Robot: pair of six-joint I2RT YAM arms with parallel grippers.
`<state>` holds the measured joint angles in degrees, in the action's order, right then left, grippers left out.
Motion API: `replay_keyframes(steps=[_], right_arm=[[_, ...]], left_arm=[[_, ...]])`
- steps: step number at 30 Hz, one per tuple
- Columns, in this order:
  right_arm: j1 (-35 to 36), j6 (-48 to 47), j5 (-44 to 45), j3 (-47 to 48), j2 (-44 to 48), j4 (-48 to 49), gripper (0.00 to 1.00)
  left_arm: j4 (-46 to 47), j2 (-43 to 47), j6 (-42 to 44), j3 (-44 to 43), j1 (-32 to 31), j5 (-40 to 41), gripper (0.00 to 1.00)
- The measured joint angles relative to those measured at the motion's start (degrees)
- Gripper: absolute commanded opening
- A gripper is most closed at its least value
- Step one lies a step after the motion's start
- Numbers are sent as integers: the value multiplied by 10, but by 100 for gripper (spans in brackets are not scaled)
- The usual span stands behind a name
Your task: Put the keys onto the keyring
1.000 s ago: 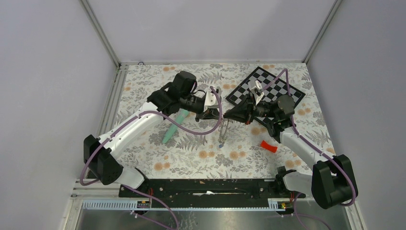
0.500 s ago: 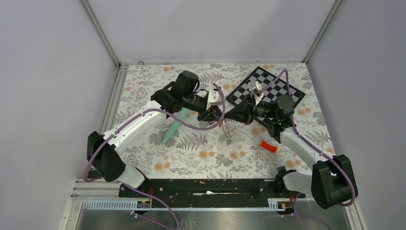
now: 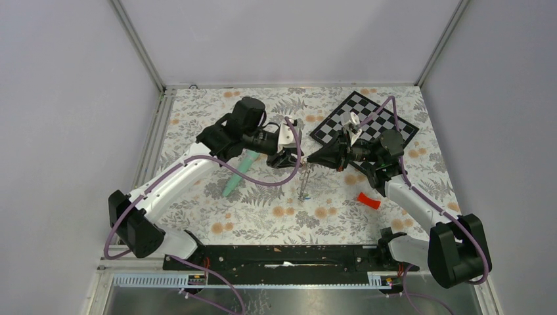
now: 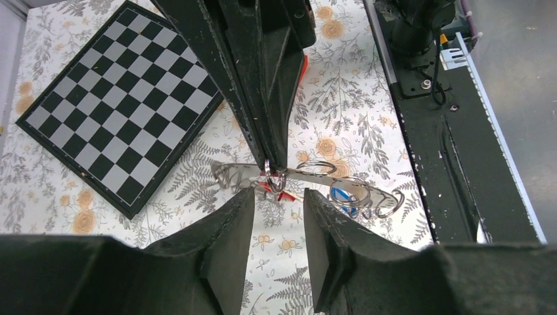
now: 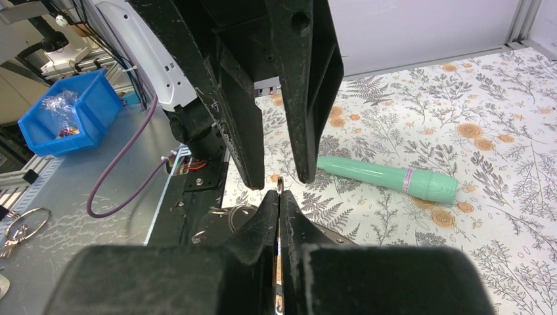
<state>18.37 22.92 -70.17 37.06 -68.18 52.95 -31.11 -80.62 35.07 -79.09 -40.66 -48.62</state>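
Observation:
My right gripper (image 3: pixel 309 159) (image 5: pixel 280 195) is shut on a thin metal ring of the keyring (image 4: pixel 278 177), held above the table's middle. From that ring hang the chain, more metal rings (image 4: pixel 316 168) and the keys (image 3: pixel 303 186). A red tag (image 4: pixel 270 187) and a blue tag (image 4: pixel 340 194) show among them. My left gripper (image 3: pixel 293 159) (image 4: pixel 279 201) faces the right one, just short of the bunch. Its jaws stand partly open, and its fingers (image 5: pixel 249 147) show on either side of the ring's edge in the right wrist view.
A mint-green tube (image 3: pixel 239 173) (image 5: pixel 389 178) lies under the left arm. A chessboard (image 3: pixel 365 120) (image 4: pixel 118 98) sits at the back right. A curved red plastic piece (image 3: pixel 368 200) lies right of the bunch. The black base rail (image 3: pixel 282 256) runs along the near edge.
My left gripper's jaws have opened and let go of the bunch. The bunch now hangs from the right gripper alone.

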Motion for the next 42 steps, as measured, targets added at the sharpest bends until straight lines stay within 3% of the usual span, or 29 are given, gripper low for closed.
replay_keyframes(steps=[20, 25, 29, 34, 35, 38, 42], right_arm=[[0, -19, 0, 0, 2, -13, 0], [0, -25, 0, -1, 2, -15, 0], [0, -30, 1, -1, 2, -19, 0], [0, -39, 0, -1, 6, -24, 0], [0, -41, 0, -1, 6, -26, 2], [0, -62, 2, -2, 11, -44, 18], [0, -137, 5, 1, 24, -119, 36]], left_arm=[[16, -31, -55, 0, 0, -10, 25], [21, -32, -68, -1, 0, -15, 16], [21, -32, -78, -1, -1, -19, 0], [22, -33, -87, -1, -1, -21, 0], [20, -34, -87, -2, -1, -20, 0], [-2, -38, -83, -16, -4, -4, 0], [-68, -48, -64, -56, -28, 68, 0]])
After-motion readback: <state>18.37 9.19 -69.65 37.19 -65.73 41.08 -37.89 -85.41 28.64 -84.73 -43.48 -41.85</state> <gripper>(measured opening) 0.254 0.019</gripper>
